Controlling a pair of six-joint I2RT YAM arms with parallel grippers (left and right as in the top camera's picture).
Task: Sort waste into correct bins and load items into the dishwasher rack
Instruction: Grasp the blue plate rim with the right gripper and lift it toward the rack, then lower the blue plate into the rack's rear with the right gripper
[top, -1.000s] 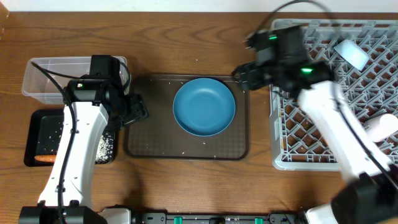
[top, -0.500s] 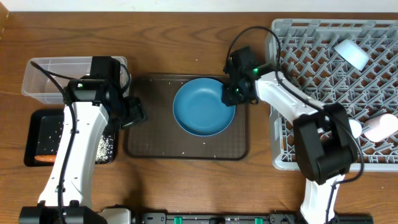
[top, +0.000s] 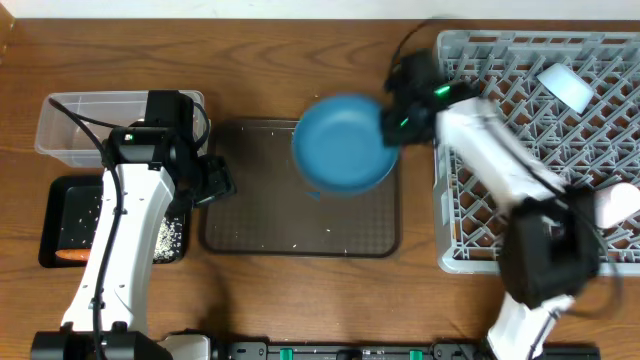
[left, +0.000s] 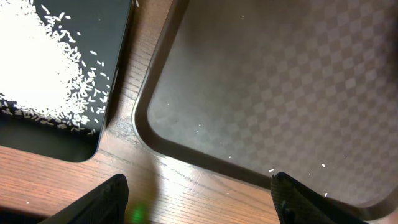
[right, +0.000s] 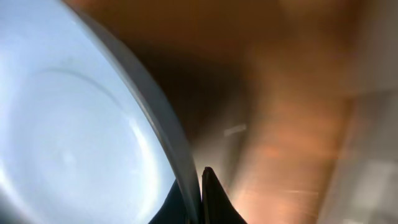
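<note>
My right gripper (top: 392, 122) is shut on the right rim of the pale blue bowl (top: 340, 145). The bowl hangs tilted and blurred above the far right part of the brown serving tray (top: 250, 200), next to the grey dishwasher rack (top: 470, 255). In the right wrist view the bowl (right: 74, 137) fills the left side, its rim pinched in the gripper (right: 198, 186). My left gripper (top: 222, 180) stands open and empty over the serving tray's left edge; in its own view the gripper (left: 199, 186) hovers above bare wood. White rice (left: 37, 68) lies in the black tray (left: 56, 140).
A clear tub (top: 70, 120) sits at the far left, with the black tray (top: 60, 200) below it holding rice (top: 172, 232) and a carrot (top: 72, 256). A light blue cup (top: 565, 87) and a pinkish-white cup (top: 612, 207) lie in the rack. Rice grains dot the serving tray (left: 280, 81).
My right gripper came from the rack to the bowl's right rim, shut on it and lifted it up and to the right off the tray. The left arm has not moved.
</note>
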